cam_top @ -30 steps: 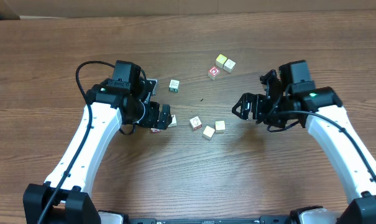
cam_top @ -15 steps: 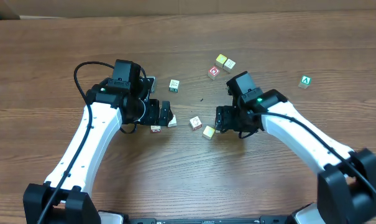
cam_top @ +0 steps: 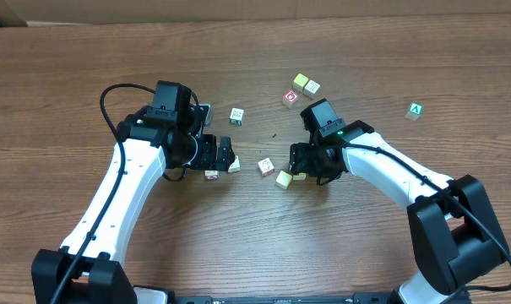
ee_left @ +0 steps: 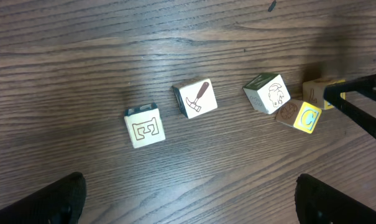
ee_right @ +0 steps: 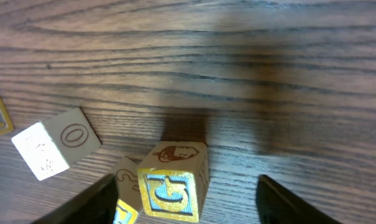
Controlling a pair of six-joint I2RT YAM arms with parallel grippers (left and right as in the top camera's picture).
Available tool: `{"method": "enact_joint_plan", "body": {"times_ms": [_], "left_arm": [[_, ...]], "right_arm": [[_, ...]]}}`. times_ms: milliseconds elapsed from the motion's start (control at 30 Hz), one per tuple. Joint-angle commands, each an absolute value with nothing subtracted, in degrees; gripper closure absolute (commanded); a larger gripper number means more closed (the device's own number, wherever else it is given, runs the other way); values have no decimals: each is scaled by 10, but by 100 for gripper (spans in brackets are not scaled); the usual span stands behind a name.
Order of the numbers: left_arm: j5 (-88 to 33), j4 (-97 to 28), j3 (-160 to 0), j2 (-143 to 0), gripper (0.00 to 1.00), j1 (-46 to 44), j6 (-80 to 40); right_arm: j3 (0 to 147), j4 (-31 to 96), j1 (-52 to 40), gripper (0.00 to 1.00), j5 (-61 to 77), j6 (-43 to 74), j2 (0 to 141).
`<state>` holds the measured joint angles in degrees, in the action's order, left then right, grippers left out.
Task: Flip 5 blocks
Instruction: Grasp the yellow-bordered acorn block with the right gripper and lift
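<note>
Several pale wooden blocks lie mid-table. In the left wrist view I see a cube with an outlined letter [ee_left: 145, 127], a hammer cube [ee_left: 195, 98] and an animal cube [ee_left: 267, 93]. My left gripper [ee_left: 194, 211] hovers open near these, with only bare wood between its fingers; from overhead, the left gripper [cam_top: 221, 156] is beside two of them. My right gripper [ee_right: 194, 202] straddles an acorn-topped block [ee_right: 174, 180], open, with a gap at its right finger. Overhead, the right gripper [cam_top: 301, 165] partly hides that block [cam_top: 299, 175]. Another block [ee_right: 57, 143] lies to the left.
Three brighter cubes [cam_top: 301, 87] cluster at the back of the table, and a lone block [cam_top: 236, 116] sits left of them. A green "A" cube [cam_top: 415, 110] rests at the right. A yellow-and-blue lettered cube [ee_left: 299, 115] touches the straddled block.
My right arm swung left from the table's right side to the middle blocks, and its jaws narrowed around the acorn-topped block. The left arm stayed still.
</note>
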<state>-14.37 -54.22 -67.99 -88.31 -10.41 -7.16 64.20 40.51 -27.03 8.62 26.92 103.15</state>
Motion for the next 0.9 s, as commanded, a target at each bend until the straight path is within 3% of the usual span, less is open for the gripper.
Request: {"method": "enact_joint_plan", "body": {"times_ms": [0, 133, 867], "left_arm": [[-146, -542, -692, -885, 0, -106, -77], [-147, -542, -692, -885, 0, -106, -77], [-146, -542, -692, -885, 0, -106, -77]], "right_arm": [[641, 402, -270, 35, 91, 280, 1030], [641, 402, -270, 41, 91, 288, 1030], [641, 379, -294, 44, 90, 304, 1035]]}}
